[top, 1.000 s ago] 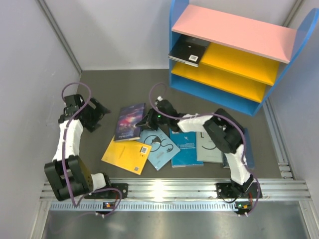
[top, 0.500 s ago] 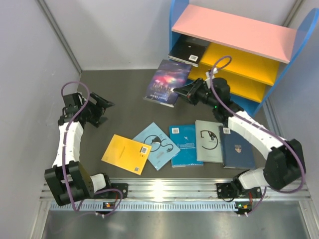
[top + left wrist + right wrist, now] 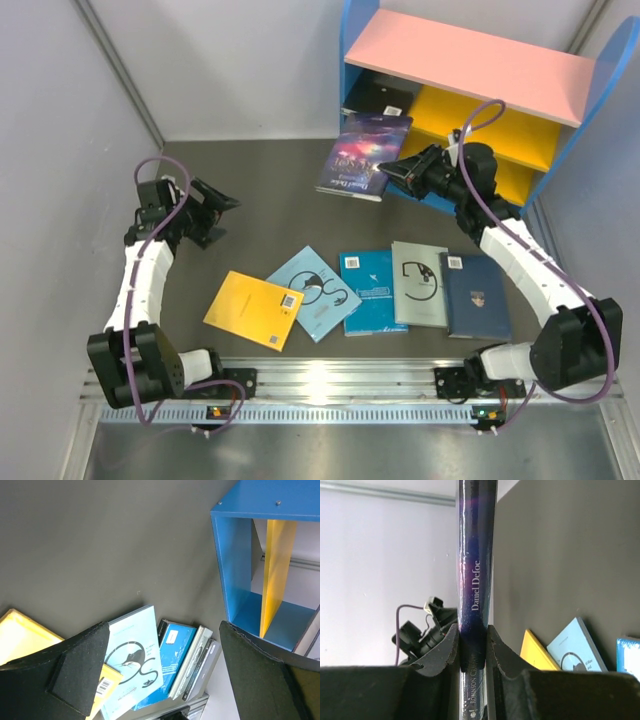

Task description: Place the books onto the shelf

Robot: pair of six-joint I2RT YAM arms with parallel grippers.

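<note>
By the shelf [image 3: 470, 50], pinches purple book [image 3: 362, 155] at spine in right pincer [image 3: 393, 169], cover up for sliding in; holds left pincer [image 3: 222, 220] spread.

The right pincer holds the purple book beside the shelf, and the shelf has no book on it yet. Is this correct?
Not quite: the shelf already has one book on it. The top external view shows a black book lying inside it. The rest is right: the right pincer holds the purple book beside the shelf.

Inside shelf [image 3: 455, 55] bay — black book [image 3: 383, 97]
</note>
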